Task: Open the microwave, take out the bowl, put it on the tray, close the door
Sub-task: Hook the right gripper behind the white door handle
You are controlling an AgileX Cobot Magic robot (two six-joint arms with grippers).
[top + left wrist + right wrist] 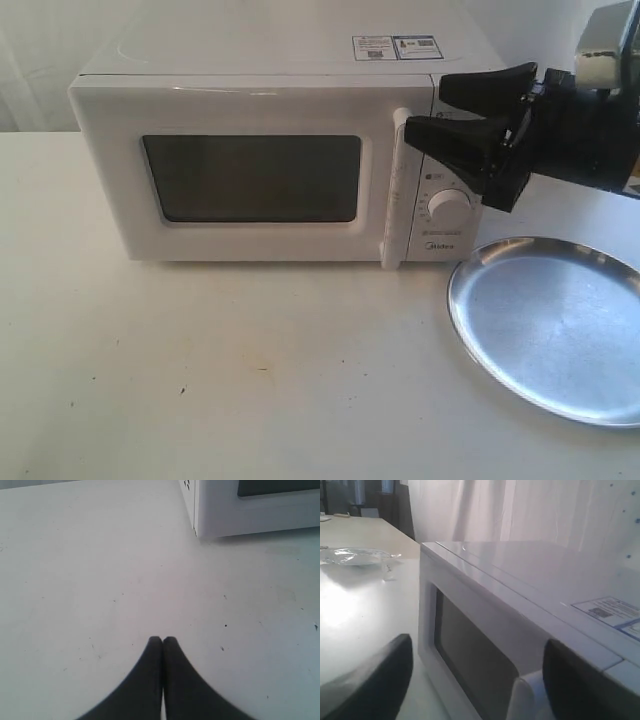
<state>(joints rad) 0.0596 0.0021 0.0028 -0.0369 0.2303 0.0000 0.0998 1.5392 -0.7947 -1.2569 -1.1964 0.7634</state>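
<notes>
The white microwave point(250, 180) stands at the back of the table with its door point(120, 180) shut. My right gripper point(428, 108) is open at the top of the vertical bar handle point(393, 200), one finger in front of the handle and one behind it, near the control panel. The right wrist view shows the handle top point(527, 697) between the spread fingers point(380, 680), close to the far one. The silver tray point(555, 325) lies empty at the right front. The bowl is out of view. My left gripper point(162, 640) is shut and empty above bare table, near the microwave's corner point(240, 510).
Two stickers point(397, 47) sit on the microwave's top and a round dial point(449, 208) shows below my right gripper. A crumpled clear plastic piece point(355, 556) lies on the table beyond the microwave. The left arm does not show in the exterior view.
</notes>
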